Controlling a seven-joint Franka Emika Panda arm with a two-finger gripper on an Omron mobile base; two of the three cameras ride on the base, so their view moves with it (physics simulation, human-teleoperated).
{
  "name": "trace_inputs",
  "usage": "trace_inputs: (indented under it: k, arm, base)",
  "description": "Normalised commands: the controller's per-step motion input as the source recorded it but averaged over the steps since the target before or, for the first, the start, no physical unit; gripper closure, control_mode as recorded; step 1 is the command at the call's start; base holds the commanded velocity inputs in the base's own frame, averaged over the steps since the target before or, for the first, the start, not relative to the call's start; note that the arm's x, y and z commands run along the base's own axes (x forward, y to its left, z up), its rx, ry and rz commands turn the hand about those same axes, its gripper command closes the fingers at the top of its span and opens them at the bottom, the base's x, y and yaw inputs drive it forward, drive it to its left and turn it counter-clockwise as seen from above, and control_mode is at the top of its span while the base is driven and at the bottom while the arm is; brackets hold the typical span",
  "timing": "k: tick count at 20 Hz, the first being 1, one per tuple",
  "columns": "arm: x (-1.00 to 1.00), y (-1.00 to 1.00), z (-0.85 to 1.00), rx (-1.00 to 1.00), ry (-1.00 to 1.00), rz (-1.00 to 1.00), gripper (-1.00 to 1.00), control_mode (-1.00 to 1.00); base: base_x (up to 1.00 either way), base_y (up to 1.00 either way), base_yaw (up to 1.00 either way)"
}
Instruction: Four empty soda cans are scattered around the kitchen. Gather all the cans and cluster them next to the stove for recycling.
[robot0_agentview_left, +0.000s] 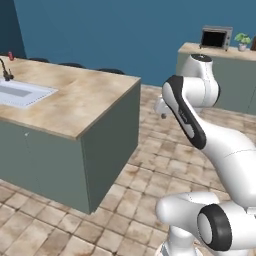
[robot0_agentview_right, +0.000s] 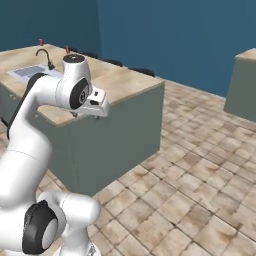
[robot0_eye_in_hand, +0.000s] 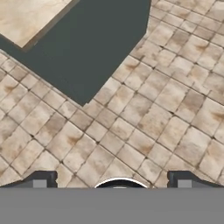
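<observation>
Two small red soda cans (robot0_agentview_right: 41, 42) (robot0_agentview_right: 67, 48) stand at the far edge of the island counter (robot0_agentview_right: 127, 82), beyond the sink. One red can (robot0_agentview_left: 10, 54) shows at the far left in the left base view. My gripper (robot0_eye_in_hand: 112, 180) is open, its fingertips (robot0_eye_in_hand: 41, 179) wide apart with nothing between them. It hangs in the air beside the island's near corner, pointing down at the tan tiled floor (robot0_eye_in_hand: 144, 118). The white hand (robot0_agentview_right: 95, 102) is far from the cans. The stove is out of view.
The grey-green island holds a sink (robot0_agentview_left: 20, 92) and a dark faucet (robot0_agentview_right: 46, 54). A second counter (robot0_agentview_left: 235, 75) at the back right carries a toaster oven (robot0_agentview_left: 216, 37) and a potted plant (robot0_agentview_left: 242, 40). Open tiled floor lies between the two counters.
</observation>
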Motion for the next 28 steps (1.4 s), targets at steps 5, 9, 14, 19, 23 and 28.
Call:
trace_inputs:
  k: [5,9,14,19,23,28]
  arm:
    - [0.0,0.0,0.0,0.0,0.0,0.0,-1.0,1.0]
    - [0.0,0.0,0.0,0.0,0.0,0.0,-1.0,1.0]
    - [0.0,0.0,0.0,0.0,0.0,0.0,-1.0,1.0]
    - [0.0,0.0,0.0,0.0,0.0,0.0,-1.0,1.0]
    - [0.0,0.0,0.0,0.0,0.0,0.0,-1.0,1.0]
    - [0.0,0.0,0.0,0.0,0.0,0.0,-1.0,1.0]
  base:
    - [0.6,-0.19,0.21]
    - [0.59,-0.25,0.17]
    - [0.54,-0.31,0.15]
    - [0.52,-0.34,0.11]
    - [0.48,-0.38,0.08]
    - [0.46,-0.38,0.1]
